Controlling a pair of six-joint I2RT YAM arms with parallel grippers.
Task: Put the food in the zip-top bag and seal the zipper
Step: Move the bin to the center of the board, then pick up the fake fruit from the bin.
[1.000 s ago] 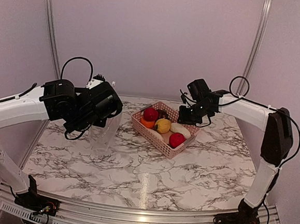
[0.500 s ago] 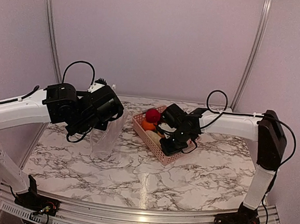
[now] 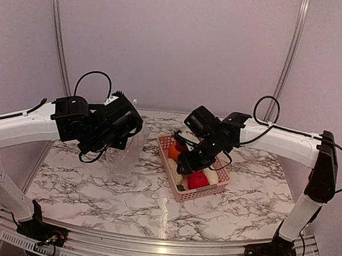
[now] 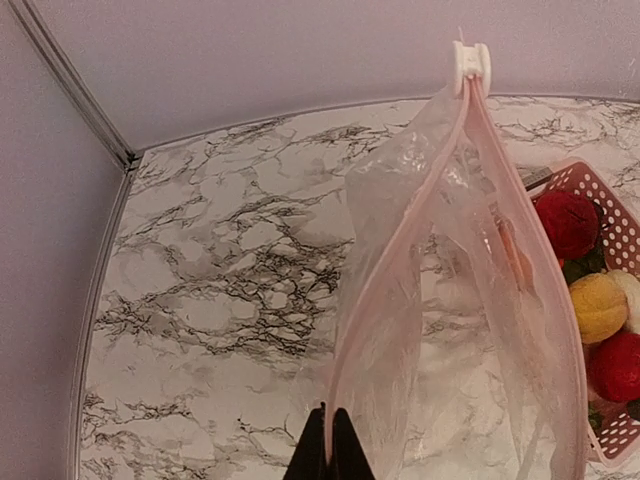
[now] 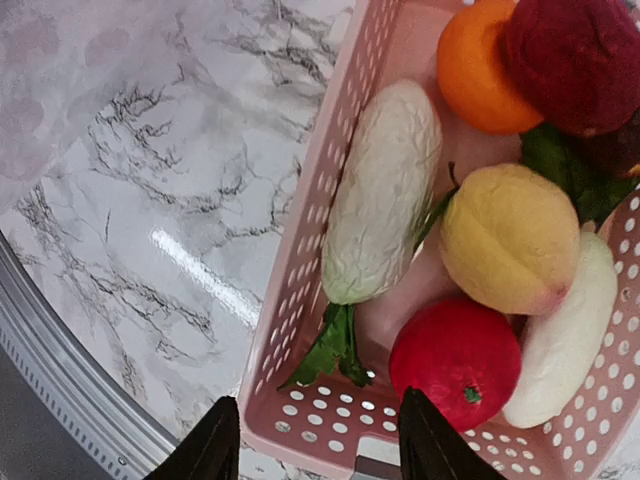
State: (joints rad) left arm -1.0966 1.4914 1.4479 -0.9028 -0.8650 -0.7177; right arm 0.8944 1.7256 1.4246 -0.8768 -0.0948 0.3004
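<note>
My left gripper [image 4: 327, 442] is shut on the rim of the zip-top bag [image 4: 450, 300], which hangs open and clear above the table. The zipper [image 4: 395, 260] is a pinkish strip running up to a white slider [image 4: 469, 58]. The food lies in a pink basket [image 5: 300, 300]: a whitish-green piece [image 5: 385, 190], a yellow ball [image 5: 510, 240], a red ball [image 5: 455, 360], an orange one [image 5: 480, 65], a dark red one [image 5: 580, 60] and a pale long piece [image 5: 565, 340]. My right gripper [image 5: 320, 445] is open over the basket's end wall, holding nothing.
In the top view the bag [image 3: 121, 157] hangs left of centre and the basket [image 3: 208, 192] stands right of centre under the right gripper [image 3: 186, 163]. Pale walls and metal posts [image 3: 58, 42] close the back. A metal rail [image 3: 150, 245] runs along the table's near edge.
My right arm has swung from behind the basket to above its front end and its jaws have opened wider. The basket has turned and shifted right. The left arm has barely moved.
</note>
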